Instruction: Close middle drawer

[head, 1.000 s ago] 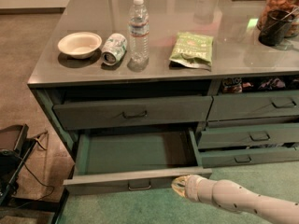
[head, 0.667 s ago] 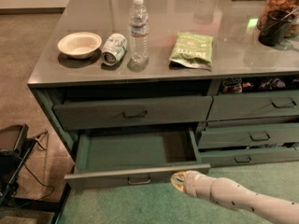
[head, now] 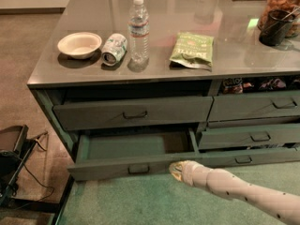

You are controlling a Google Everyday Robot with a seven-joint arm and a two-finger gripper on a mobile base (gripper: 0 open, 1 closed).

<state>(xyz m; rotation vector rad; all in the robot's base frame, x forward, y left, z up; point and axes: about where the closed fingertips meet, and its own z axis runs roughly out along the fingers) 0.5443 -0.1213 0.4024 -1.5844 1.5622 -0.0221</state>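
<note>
The middle drawer [head: 105, 168] is the wide, low grey-green one in the cabinet's left column. It stands partly open and shows a strip of its teal interior [head: 126, 145]. Its small metal handle [head: 139, 168] sits at the centre of the front panel. My gripper [head: 176, 170], at the end of the pale arm [head: 234, 191] reaching in from the lower right, rests against the front panel just right of the handle.
The taller top drawer [head: 133, 112] above is shut. Narrower drawers [head: 253, 136] fill the right column. On the grey countertop [head: 56, 69] stand a bowl [head: 79, 44], a can [head: 115, 48], a water bottle [head: 138, 29] and a green snack bag [head: 192, 49]. Black equipment [head: 11, 153] sits on the floor at left.
The middle drawer has slid further into the cabinet, so less of its interior shows. My gripper has moved toward the cabinet along with the front panel.
</note>
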